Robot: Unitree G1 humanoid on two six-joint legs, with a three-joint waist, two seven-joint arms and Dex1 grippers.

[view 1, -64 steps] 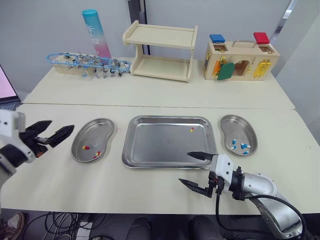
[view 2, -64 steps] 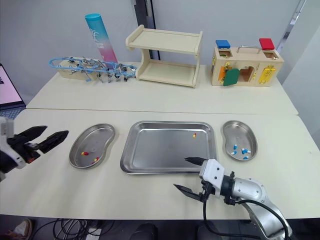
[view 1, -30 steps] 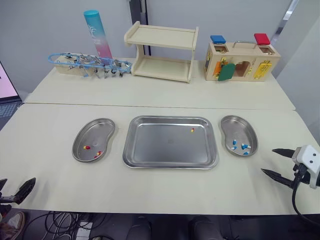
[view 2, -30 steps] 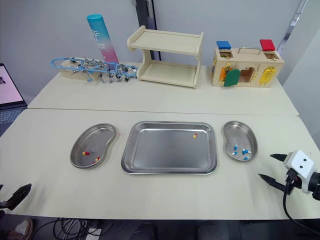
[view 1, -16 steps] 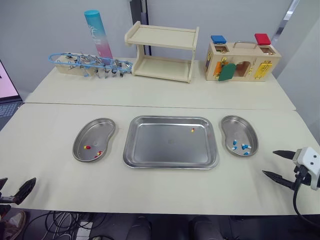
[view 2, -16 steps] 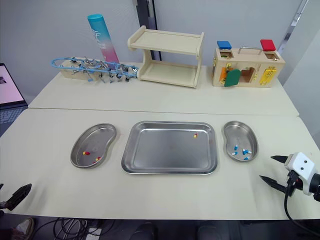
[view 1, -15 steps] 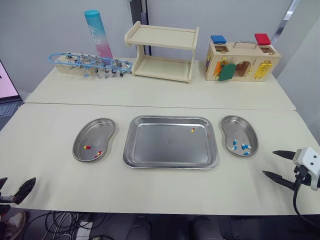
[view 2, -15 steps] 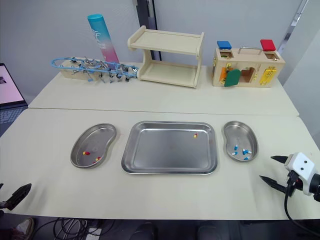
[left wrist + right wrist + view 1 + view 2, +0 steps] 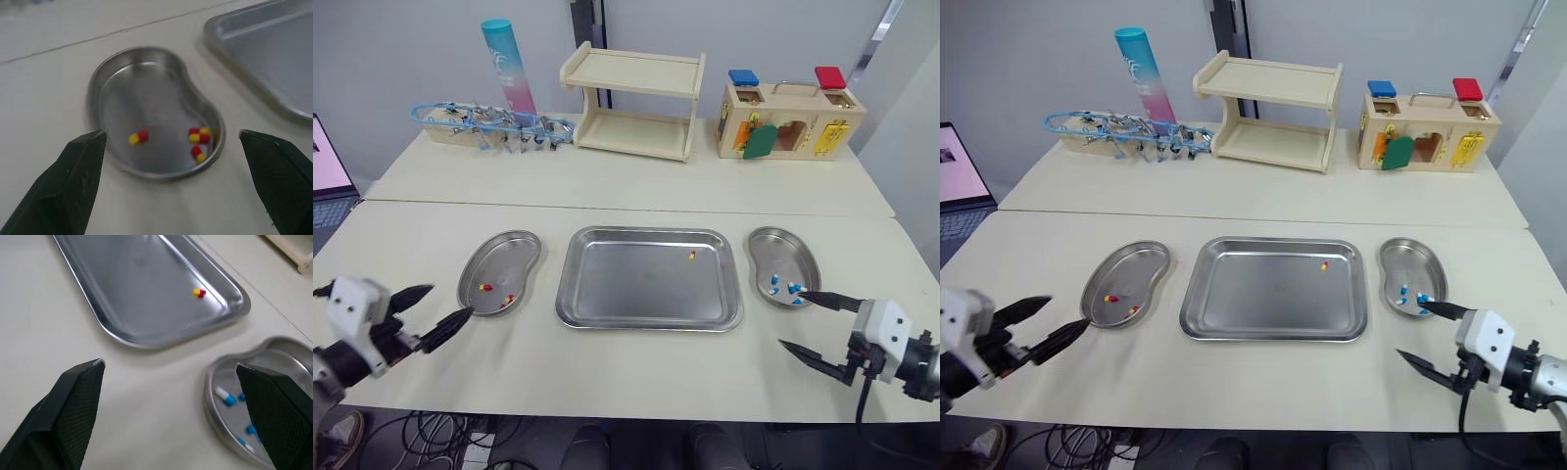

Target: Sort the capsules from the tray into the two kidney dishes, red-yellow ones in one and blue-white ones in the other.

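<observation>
One red-yellow capsule [image 9: 692, 256] lies in the tray [image 9: 636, 286] near its far right corner — tiny, light, apt to skid, so pinch across its middle. Left hand [image 9: 450, 300] hovers spread open by the red-yellow dish [image 9: 504, 257]; right hand [image 9: 791, 317], also spread, by the blue-white dish [image 9: 781, 251].
</observation>
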